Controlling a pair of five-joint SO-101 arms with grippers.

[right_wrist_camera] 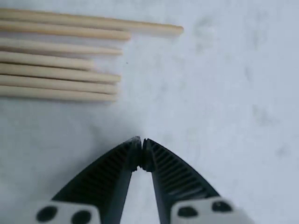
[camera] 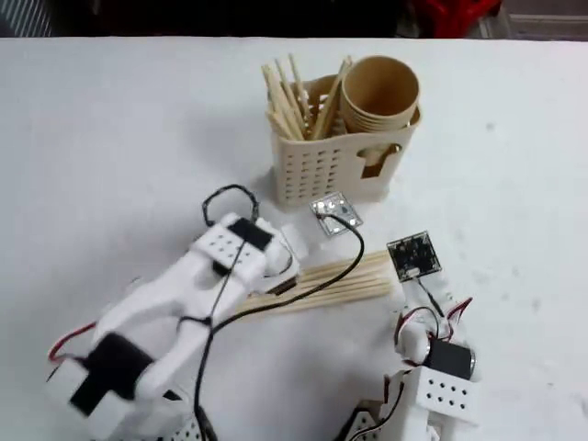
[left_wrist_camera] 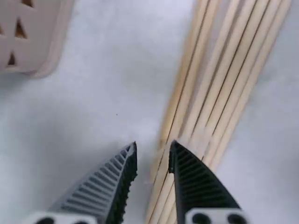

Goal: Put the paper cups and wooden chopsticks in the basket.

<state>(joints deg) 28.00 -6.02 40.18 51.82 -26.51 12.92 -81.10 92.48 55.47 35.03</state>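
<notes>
A cream perforated basket (camera: 322,175) stands at the back of the white table, holding a stack of paper cups (camera: 381,87) and several upright wooden chopsticks (camera: 289,96). A loose bundle of chopsticks (camera: 344,280) lies flat in front of it. My left gripper (left_wrist_camera: 153,148) is low over one end of the bundle (left_wrist_camera: 224,84), slightly open, with the outermost sticks between its fingers. At the bundle's other end (right_wrist_camera: 56,70), my right gripper (right_wrist_camera: 141,149) hovers shut and empty, a short way off the stick tips.
The basket's corner (left_wrist_camera: 28,37) is close beside the left gripper. The left arm (camera: 175,312) stretches in from the front left, and the right arm (camera: 441,377) sits at the front right. Black cables loop over the table between arms and basket.
</notes>
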